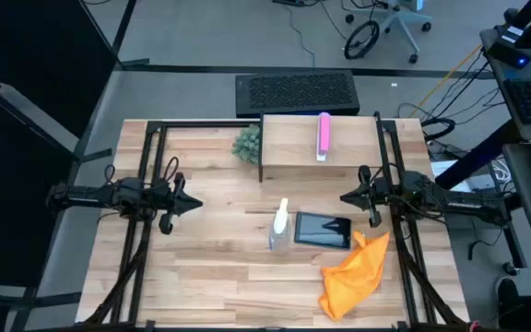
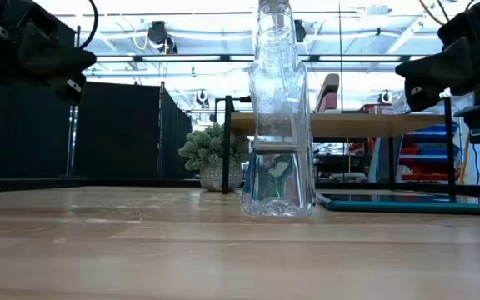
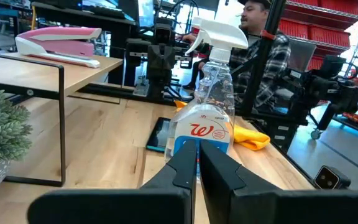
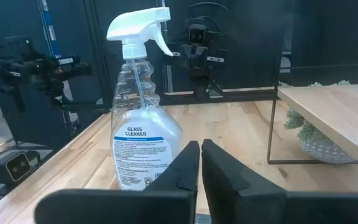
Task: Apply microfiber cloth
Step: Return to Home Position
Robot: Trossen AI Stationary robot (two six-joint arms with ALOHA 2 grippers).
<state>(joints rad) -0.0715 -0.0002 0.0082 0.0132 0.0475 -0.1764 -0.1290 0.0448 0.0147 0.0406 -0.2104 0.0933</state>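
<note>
At 9 o'clock on the tabletop, reading the clock from overhead with 12 at the far edge, the left claw hangs above the wood with its two fingers drawn together on nothing. Opposite it, at 3 o'clock, the right claw is pinched closed and empty too, and both point toward the middle.

Between them, a little toward 6 o'clock, the spray bottle stands upright. The tablet lies flat just beside it on its 3 o'clock side. At 5 o'clock on the tabletop lies the orange cloth, crumpled and held by neither claw.

The cloth's long axis runs from about 1 o'clock to 7 o'clock. Its upper, pointed end sits just beside the tablet's 4 o'clock corner, and whether it laps onto the glass cannot be told. Its lower end points toward the near edge.

The bottle looks like the main risk. It is tall and narrow-footed and stands near both claws, so a low or inward swing by either arm could tip it onto the tablet. The right arm passes nearest the cloth's upper end. A dip there could snag the fabric and drag it across the tablet or toward the near edge, where the lower end already lies close.
</note>
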